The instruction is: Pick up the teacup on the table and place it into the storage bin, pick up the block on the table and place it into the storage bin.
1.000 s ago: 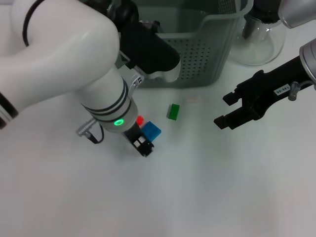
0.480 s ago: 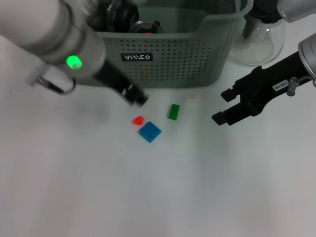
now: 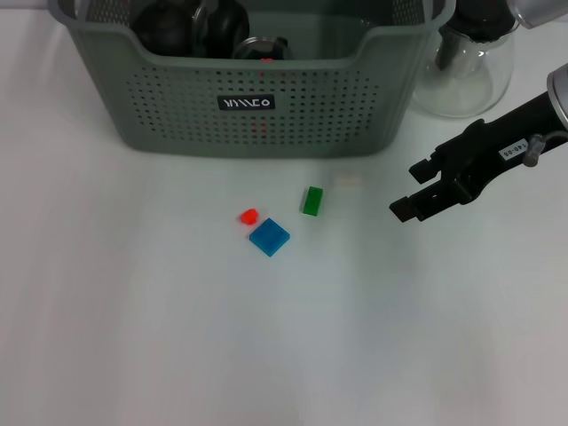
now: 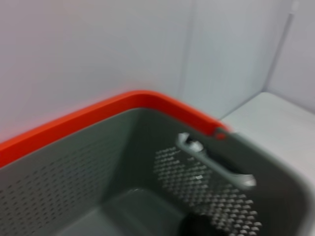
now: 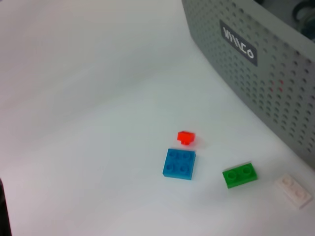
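Head view, items left to right. Storage bin (image 3: 257,98): at the table's far side, dark objects inside; we cannot pick out the teacup among them. Red block (image 3: 248,216), blue block (image 3: 269,237), green block (image 3: 311,201), pale block (image 3: 350,179): loose on the white table (image 3: 177,337) just before the bin. Right gripper (image 3: 414,190): our fingers stand apart, holding nothing. Green block lies to the fingers' left, near but apart, long axis running toward the bin; the pale block is closer. Left gripper: absent from head view; its wrist camera looks into the bin, so we cannot tell its fingers' state. We judge the right arm nearer.
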